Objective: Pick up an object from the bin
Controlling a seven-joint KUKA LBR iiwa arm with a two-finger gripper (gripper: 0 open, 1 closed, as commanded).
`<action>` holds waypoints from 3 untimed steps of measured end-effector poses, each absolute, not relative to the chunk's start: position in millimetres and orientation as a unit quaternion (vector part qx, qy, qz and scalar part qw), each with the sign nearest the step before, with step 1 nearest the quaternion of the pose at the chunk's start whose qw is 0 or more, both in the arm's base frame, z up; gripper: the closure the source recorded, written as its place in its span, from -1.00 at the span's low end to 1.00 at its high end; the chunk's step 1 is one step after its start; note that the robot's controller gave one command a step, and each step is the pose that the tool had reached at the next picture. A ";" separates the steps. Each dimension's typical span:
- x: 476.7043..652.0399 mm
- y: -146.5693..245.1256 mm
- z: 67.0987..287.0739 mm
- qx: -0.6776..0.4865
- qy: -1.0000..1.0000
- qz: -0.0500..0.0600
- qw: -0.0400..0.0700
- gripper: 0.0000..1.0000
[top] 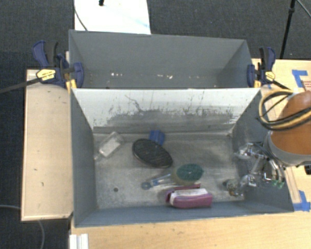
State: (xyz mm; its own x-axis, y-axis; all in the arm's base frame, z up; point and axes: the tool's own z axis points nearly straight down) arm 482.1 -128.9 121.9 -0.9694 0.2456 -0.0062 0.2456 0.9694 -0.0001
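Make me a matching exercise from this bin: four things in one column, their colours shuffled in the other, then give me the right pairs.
Things:
1. oval ribbed disc
2. round pad
3. oblong packet
4. small plastic piece

Colours:
A. green
B. clear
C. black
D. pink and white

Pairs: 1-C, 2-A, 3-D, 4-B

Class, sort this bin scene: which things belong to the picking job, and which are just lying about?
Job: gripper; small dark thing beside it; grey bin.
Lying about: black oval brush; teal disc; pink-and-white item; clear piece.
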 end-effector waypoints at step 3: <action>481.2 -140.3 72.9 0.208 0.978 0.000 0.006 1.00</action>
State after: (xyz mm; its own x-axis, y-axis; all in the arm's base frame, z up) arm 481.2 -140.3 72.9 -0.9136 0.4064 -0.0123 0.4064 0.9137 0.0017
